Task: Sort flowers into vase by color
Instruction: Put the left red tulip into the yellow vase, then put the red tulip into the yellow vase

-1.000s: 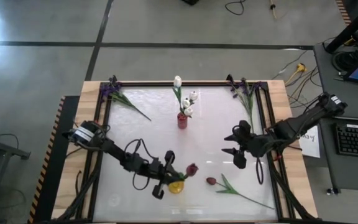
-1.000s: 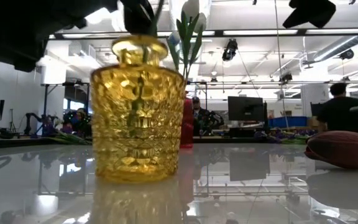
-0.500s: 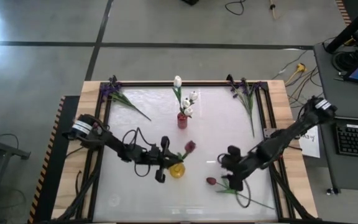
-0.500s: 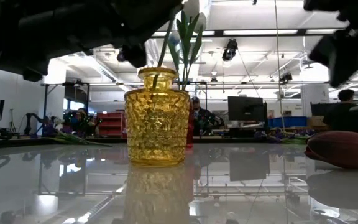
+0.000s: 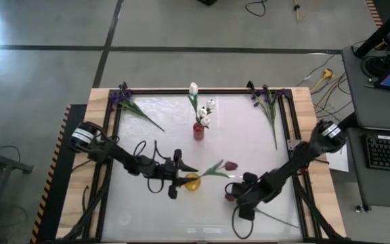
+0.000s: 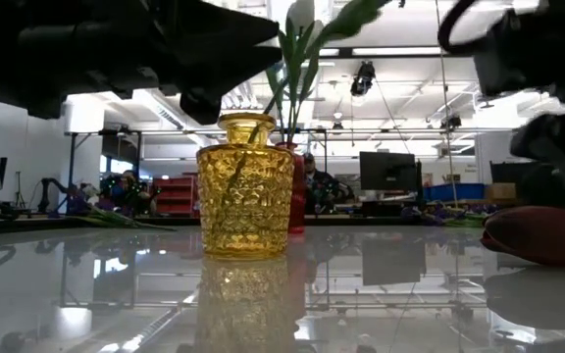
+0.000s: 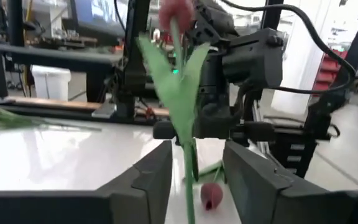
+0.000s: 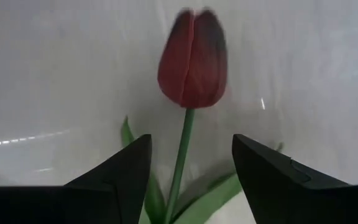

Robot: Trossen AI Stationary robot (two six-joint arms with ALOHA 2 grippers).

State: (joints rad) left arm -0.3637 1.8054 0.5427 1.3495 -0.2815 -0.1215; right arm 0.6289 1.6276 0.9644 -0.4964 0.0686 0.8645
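A dark red tulip (image 5: pixel 231 165) stands with its stem in the yellow vase (image 5: pixel 192 181) and leans toward the table's right. My left gripper (image 7: pixel 194 180) is open beside the vase's left, its fingers on either side of the stem (image 7: pixel 188 155) without touching it. A second dark red tulip (image 8: pixel 192 59) lies flat on the table. My right gripper (image 8: pixel 188 180) hovers open over it (image 5: pixel 235 196), one finger on each side of its stem. White tulips (image 5: pixel 202 112) stand in a red vase (image 5: pixel 198 131).
Purple flowers lie at the far left (image 5: pixel 131 105) and far right (image 5: pixel 268 105) corners of the table. The lying tulip's stem (image 5: pixel 276 218) runs toward the near right corner. A dark frame (image 5: pixel 114 135) borders the glossy white table top.
My left gripper has moved toward the far edge, opened and let go of the tulip in the yellow vase. That tulip has tipped toward the table's right, and the vase has shifted away from the near edge. My right gripper has gone down and toward the near left, over the lying tulip.
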